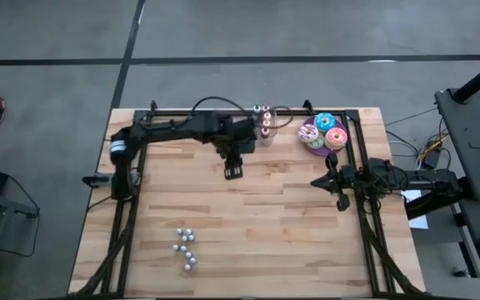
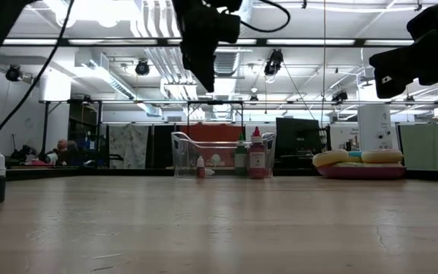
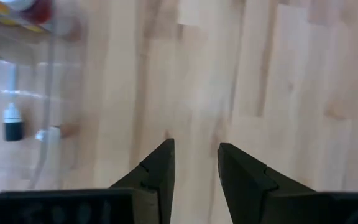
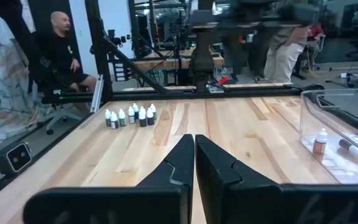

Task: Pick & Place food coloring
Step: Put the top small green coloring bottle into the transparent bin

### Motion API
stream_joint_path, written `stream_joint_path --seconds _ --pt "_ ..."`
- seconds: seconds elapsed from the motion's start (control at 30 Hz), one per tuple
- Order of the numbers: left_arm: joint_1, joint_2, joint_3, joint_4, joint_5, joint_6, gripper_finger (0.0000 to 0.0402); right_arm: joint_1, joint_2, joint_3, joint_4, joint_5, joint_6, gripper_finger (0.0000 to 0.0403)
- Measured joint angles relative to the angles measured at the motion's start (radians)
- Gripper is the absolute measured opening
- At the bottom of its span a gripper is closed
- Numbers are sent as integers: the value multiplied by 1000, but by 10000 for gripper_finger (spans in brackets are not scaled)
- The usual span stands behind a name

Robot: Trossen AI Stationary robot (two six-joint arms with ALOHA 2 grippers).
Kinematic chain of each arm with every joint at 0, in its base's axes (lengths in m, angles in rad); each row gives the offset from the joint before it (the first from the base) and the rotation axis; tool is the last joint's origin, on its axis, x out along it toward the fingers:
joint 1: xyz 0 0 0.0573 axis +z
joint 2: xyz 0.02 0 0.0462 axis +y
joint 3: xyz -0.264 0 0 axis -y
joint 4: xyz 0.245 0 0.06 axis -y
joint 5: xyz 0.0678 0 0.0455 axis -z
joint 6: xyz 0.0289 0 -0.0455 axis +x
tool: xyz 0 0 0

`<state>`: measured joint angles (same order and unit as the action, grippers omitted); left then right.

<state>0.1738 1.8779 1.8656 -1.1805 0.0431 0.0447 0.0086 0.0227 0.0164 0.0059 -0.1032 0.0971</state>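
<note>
Two grippers empty, left gripper (image 3: 194,163) parted over bare wood, right gripper (image 4: 194,163) clenched, facing bottles (image 4: 129,116).

Clear bin (image 2: 223,154) holding small upright bottles (image 2: 249,157); doughnuts (image 2: 360,158) alongside, apparently on a plate (image 2: 360,171).

The food coloring (image 1: 264,122) stood as a cluster of tiny upright bottles at the near left of the worktop (image 1: 248,225), outside the clear plastic bin (image 2: 223,154). From the low view, a green-capped and a red-capped bottle stood side by side, with a much smaller bottle apart from them in the same bin.
</note>
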Motion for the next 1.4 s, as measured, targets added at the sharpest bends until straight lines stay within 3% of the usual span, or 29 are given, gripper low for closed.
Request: stream_joint_path --seconds 0.27,0.5,0.73,1.4 --pt "-104 -175 -292 143 1 -31 94 0 -1 0 0 0 0 9" --pt "-205 -299 -490 154 1 -46 94 0 -1 0 0 0 0 9" --pt "-303 -420 -647 160 1 -168 94 0 0 0 0 -1 0 9" --pt "-485 -611 -872 169 1 -515 96 0 0 0 0 0 0 8"
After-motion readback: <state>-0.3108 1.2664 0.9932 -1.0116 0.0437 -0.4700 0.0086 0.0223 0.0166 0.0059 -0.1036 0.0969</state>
